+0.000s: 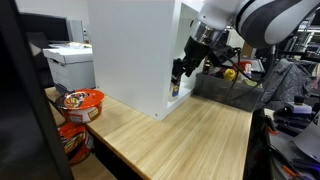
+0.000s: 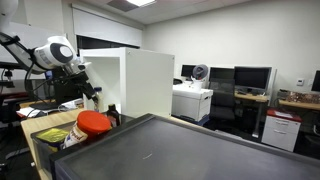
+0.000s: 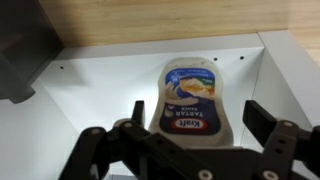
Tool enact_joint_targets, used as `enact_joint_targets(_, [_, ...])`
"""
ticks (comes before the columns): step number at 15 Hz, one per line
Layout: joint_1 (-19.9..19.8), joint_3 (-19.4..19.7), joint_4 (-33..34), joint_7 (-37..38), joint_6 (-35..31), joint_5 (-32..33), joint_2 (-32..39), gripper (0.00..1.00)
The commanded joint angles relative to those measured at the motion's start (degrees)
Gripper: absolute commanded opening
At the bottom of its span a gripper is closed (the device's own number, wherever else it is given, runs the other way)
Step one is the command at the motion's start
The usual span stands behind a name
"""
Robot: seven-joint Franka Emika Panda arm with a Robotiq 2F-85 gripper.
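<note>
A Kraft tartar sauce bottle (image 3: 195,92), pale squeeze plastic with a blue label, stands inside a white open-fronted cabinet (image 3: 100,85). My gripper (image 3: 200,112) is open, with one black finger on each side of the bottle and a gap showing at both sides. In both exterior views the gripper (image 1: 180,72) (image 2: 90,90) reaches into the cabinet's (image 1: 125,50) (image 2: 145,80) open side, well above the wooden table (image 1: 190,135). The bottle is mostly hidden there.
A red bowl (image 1: 82,100) (image 2: 93,123) sits on other packets at the table's corner. A white storage box (image 1: 68,60) stands behind it. A grey bin (image 1: 235,88) with loose items is beyond the cabinet. A dark surface (image 2: 200,150) fills the foreground.
</note>
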State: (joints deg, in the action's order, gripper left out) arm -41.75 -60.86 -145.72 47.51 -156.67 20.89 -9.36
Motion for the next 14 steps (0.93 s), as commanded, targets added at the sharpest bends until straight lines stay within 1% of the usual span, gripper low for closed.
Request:
enact_joint_targets(1, [13.93, 12.65, 0.19, -9.11, 5.59, -9.74, -1.3, 1.0])
enact_joint_targets(5, [28.91, 27.09, -0.12, -19.72, 10.54, -19.83, -3.97, 1.0])
enact_joint_targets(7, [35.45, 34.25, -1.0, -24.01, 14.76, -24.08, -7.99, 1.0])
enact_joint_targets(9, [40.01, 39.68, -1.21, -26.01, 19.2, -24.89, -10.82, 1.0])
enact_joint_targets(10, [41.41, 41.56, -1.06, -26.64, 21.83, -24.64, -12.29, 1.0])
enact_joint_targets(12, [43.06, 44.22, -0.79, -26.74, 26.66, -22.68, -14.89, 1.0])
enact_joint_targets(14, [44.08, 46.01, -0.25, -26.31, 30.85, -22.08, -17.11, 1.0])
